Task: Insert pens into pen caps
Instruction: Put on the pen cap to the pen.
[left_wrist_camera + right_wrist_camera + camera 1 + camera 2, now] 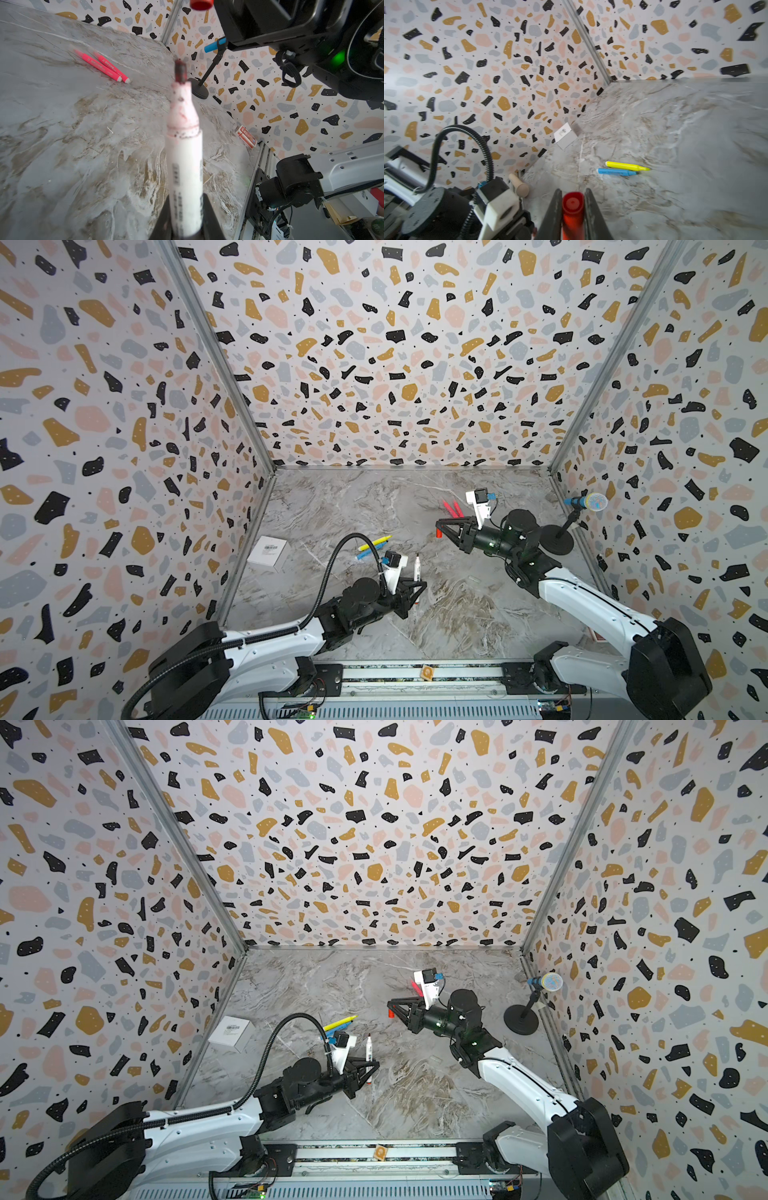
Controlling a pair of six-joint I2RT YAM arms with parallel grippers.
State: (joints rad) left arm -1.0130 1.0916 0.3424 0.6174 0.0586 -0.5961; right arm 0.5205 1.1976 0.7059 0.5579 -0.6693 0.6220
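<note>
**White pen and red cap gripped, well apart**

The white pen is seen closest in the left wrist view. It is clamped around its middle by the left gripper, whose jaws are closed tight on the printed barrel. Its stained neck and dark, uncapped nib project beyond the fingertips.

The red cap is pinched between the nearly closed jaws of the right gripper, with its closed end facing the right wrist camera. In both top views the two grippers are held above the marble table, and a clear gap is left between cap and nib.

Two pink pens are laid side by side on the table, on the far side of the right gripper, close to its wrist camera.

A yellow pen and a blue pen are laid together, ahead of the right gripper's tips and just beyond the left wrist camera.

A white box is propped at the wall off the left arm's outer side. A microphone is stood behind the right arm.
</note>
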